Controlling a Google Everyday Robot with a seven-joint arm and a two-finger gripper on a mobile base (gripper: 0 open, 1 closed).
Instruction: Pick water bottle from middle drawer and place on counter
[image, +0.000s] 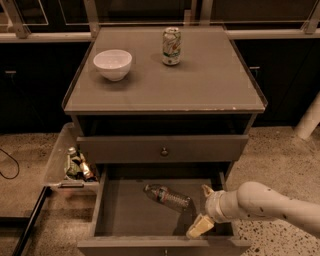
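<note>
The water bottle (167, 197) lies on its side on the floor of the open middle drawer (125, 212), cap toward the left. My gripper (203, 208) reaches in from the right and sits inside the drawer just right of the bottle's base. One pale finger points up near the drawer's right wall and the other points down toward the front, spread apart with nothing between them. The counter (200, 80) above is the cabinet's grey-brown top with a glossy sheet.
A white bowl (112, 63) and a green-and-white soda can (171, 46) stand on the counter. A narrower drawer front with a round knob (164, 150) sits above the open drawer. A pale side tray (57, 160) on the left holds small coloured tubes (77, 165).
</note>
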